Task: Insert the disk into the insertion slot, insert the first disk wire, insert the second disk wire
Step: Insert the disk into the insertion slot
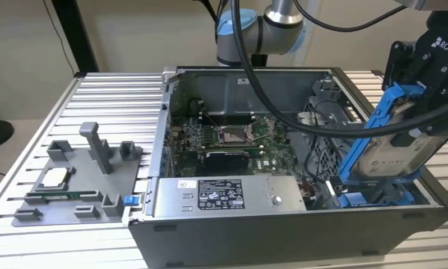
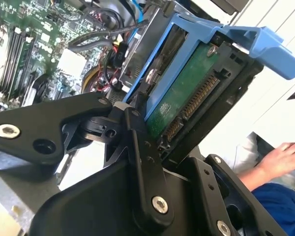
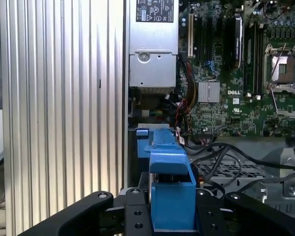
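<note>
My gripper [image 1: 420, 115] is shut on the disk [image 1: 397, 150], a silver-grey drive in a bright blue carrier [image 1: 375, 120]. The disk hangs steeply tilted over the open computer case's corner at the exterior view's right. Its lower end is close above the insertion slot [image 1: 358, 197], marked by blue guide parts. In the second wrist view the disk's green circuit board [image 2: 187, 96] faces the camera between black fingers [image 2: 140, 152]. The blue carrier [image 3: 169, 187] sits between the fingers [image 3: 132, 214] in the first wrist view. Loose cables [image 3: 221, 152] lie by the bay; I cannot tell which are the disk wires.
The case holds a motherboard [image 1: 231, 137] and a labelled grey power supply [image 1: 220, 196]. A grey fixture [image 1: 74, 182] with small parts lies on the ribbed aluminium table [image 1: 111, 101] at the exterior view's left. A person's hand [image 2: 285, 157] rests beyond the case.
</note>
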Available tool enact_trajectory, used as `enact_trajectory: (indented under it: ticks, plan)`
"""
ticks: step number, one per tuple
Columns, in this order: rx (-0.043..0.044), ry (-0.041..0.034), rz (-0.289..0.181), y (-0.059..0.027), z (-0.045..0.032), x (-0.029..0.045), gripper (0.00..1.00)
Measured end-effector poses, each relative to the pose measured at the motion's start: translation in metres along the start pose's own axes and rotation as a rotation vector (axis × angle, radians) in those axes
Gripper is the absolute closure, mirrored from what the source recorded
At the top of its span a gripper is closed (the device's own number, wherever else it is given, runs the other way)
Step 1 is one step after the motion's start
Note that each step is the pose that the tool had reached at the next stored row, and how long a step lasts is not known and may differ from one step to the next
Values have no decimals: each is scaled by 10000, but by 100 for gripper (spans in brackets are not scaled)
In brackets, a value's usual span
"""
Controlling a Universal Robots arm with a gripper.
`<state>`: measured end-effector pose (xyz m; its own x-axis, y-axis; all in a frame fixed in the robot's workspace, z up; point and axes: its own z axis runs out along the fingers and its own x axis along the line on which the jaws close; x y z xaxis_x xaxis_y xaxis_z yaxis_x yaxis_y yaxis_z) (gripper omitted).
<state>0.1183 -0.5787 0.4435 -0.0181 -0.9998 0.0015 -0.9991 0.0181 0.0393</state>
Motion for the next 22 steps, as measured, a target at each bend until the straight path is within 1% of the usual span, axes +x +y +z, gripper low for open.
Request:
enact_trajectory:
  ticks: [4, 10, 14, 16, 19, 22]
  plan:
    - [0, -8, 2, -13, 50, 0, 100]
    - [-1, -53, -1, -21, 140, -1, 100]
    - [-2, -109, -4, -24, 178, -7, 100]
    - [-3, -180, -7, -26, 202, -14, 100]
    - [-5, -253, -11, -28, 219, -18, 100]
    - [-5, -268, -20, -37, 239, -19, 100]
